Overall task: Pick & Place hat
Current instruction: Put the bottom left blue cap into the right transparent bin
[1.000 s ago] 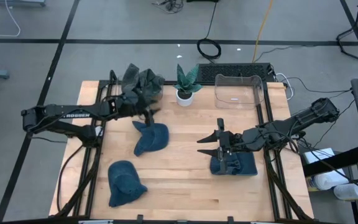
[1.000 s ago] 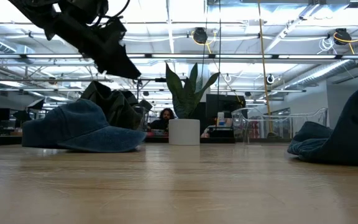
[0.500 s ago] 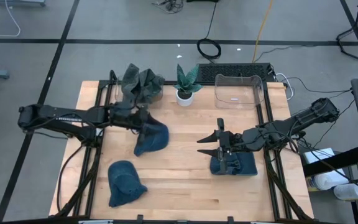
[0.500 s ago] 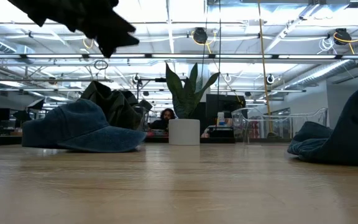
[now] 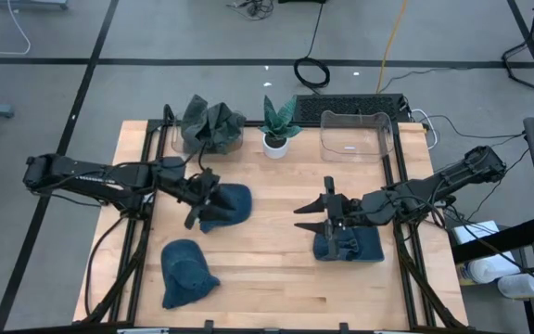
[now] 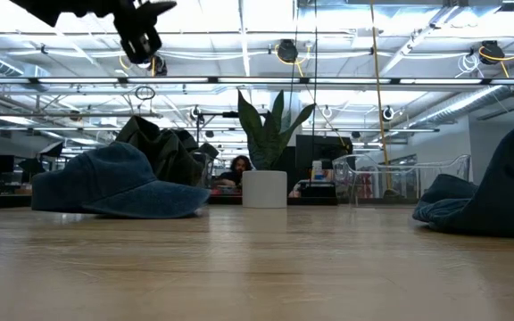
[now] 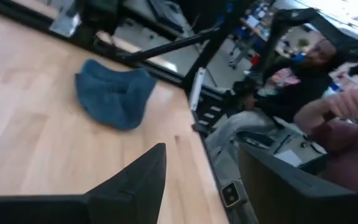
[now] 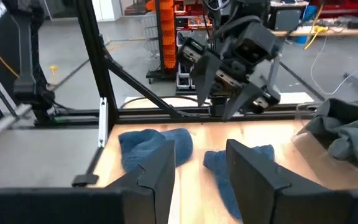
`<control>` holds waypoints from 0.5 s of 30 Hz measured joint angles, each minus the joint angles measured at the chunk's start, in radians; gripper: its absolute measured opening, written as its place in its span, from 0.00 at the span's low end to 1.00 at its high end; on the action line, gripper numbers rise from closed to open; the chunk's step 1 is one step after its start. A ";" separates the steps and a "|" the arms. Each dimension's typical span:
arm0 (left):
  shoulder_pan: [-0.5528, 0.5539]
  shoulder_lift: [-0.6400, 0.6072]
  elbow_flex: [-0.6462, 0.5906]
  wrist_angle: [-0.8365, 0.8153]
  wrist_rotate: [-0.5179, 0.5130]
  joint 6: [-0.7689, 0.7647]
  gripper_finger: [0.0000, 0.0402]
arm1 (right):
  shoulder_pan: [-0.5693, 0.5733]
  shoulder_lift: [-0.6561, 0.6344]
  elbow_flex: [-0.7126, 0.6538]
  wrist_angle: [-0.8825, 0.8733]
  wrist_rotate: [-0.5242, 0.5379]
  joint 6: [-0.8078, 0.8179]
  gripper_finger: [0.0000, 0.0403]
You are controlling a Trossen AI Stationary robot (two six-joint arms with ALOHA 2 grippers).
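Tabletop (image 5: 276,269) of pale wooden planks carries three blue denim caps. The middle blue denim cap (image 5: 227,205) lies left of centre; a second blue denim cap (image 5: 186,271) lies near the front left, and a third blue denim cap (image 5: 355,246) lies toward the right. At the back edge sit a clear bin heaped with grey-green fabric (image 5: 208,128), a small potted plant in a white pot (image 5: 277,128), and an empty clear plastic box (image 5: 355,132).

The left gripper (image 5: 196,197) hovers above the tabletop just beside the middle cap's left edge; in the low view it (image 6: 137,36) hangs well above that cap (image 6: 119,182), apart from it. Its jaws stand parted and hold nothing, as the left wrist view shows with bare wood between the two dark fingers (image 7: 135,180).

The right gripper (image 5: 311,217) hangs over the tabletop at the third cap's left side, its jaws spread with nothing between them. The right wrist view looks past its fingers (image 8: 160,165) across the tabletop to the left gripper (image 8: 232,99) and the middle cap (image 8: 154,144). Whether the right arm touches the third cap beneath it is hard to judge from above.

People (image 7: 303,93) sit beyond the tabletop's edge in the left wrist view.
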 joint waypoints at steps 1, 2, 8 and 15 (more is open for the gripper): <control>-0.010 -0.009 0.000 -0.007 0.003 0.003 0.52 | 0.000 0.000 0.000 -0.001 -0.005 0.018 0.32; -0.019 -0.018 0.000 -0.017 0.008 0.007 0.52 | 0.000 0.000 0.000 -0.004 -0.027 0.034 0.32; -0.085 -0.093 0.000 0.000 0.010 0.026 0.52 | 0.000 0.000 0.000 0.001 -0.108 0.063 0.33; -0.175 -0.202 0.054 -0.111 -0.088 0.074 0.52 | 0.000 0.000 0.000 0.023 -0.136 0.068 0.53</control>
